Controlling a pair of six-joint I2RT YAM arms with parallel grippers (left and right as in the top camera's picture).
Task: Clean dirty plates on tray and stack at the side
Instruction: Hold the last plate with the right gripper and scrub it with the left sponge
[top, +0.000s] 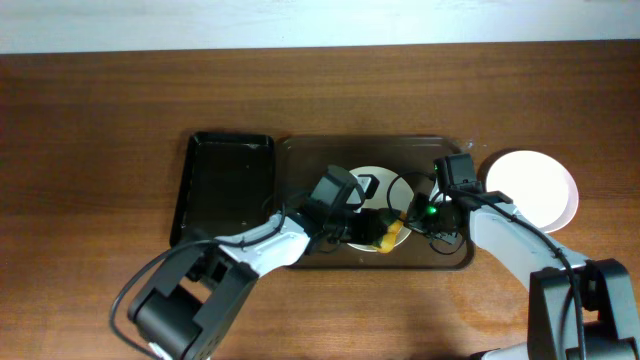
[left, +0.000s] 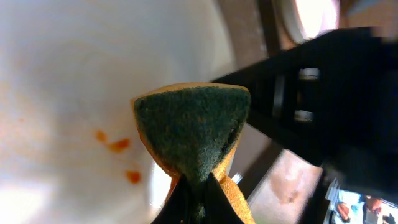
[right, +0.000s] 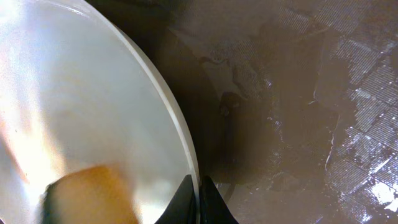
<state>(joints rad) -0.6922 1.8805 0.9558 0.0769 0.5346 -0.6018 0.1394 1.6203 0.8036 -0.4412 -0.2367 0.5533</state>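
A white plate (top: 372, 182) lies on the dark-brown tray (top: 310, 152), mostly under both arms. My left gripper (left: 198, 200) is shut on a yellow sponge with a green scrub face (left: 191, 127), held over the plate (left: 74, 93), which carries small orange sauce spots (left: 118, 146). The sponge shows yellow in the overhead view (top: 391, 235). My right gripper (right: 199, 200) is shut on the plate's rim (right: 180, 134); the sponge is a blurred orange shape (right: 90, 196) on the plate. Another white plate (top: 535, 187) sits on the bare tabletop right of the tray.
A narrower black tray (top: 225, 185) lies against the brown tray's left side. The brown tray floor (right: 298, 112) looks wet and streaked. A white wall edge runs along the table's far side.
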